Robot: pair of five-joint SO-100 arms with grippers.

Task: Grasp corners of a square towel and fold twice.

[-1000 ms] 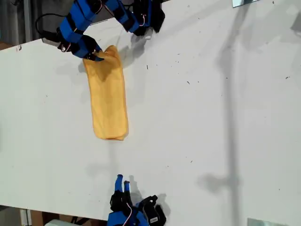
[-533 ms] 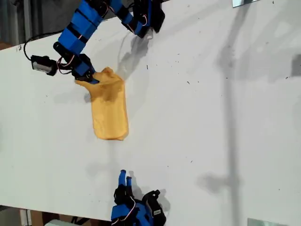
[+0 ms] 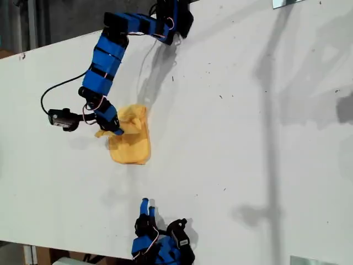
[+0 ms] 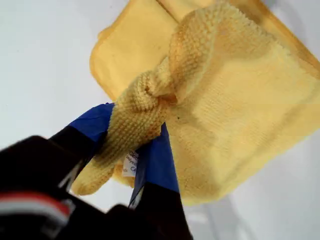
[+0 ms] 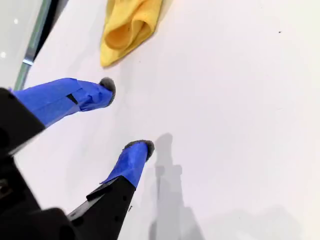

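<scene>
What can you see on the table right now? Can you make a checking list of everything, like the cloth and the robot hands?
Surface: white table, a few small dark specks and shadows.
Job's things: square towel, yellow-orange, lying folded, with one end lifted and bunched; small white tag showing at the pinched part.
Clutter: nothing seen.
Grippers: my first gripper is shut on the bunched towel end; my second gripper is open with nothing in it, over bare table, apart from the towel.
Cables: one black cable looping beside the first arm; thin wires along both arms.
Surroundings: shiny metal pieces at the exterior view's right corners; dark floor past the table's edge.
</scene>
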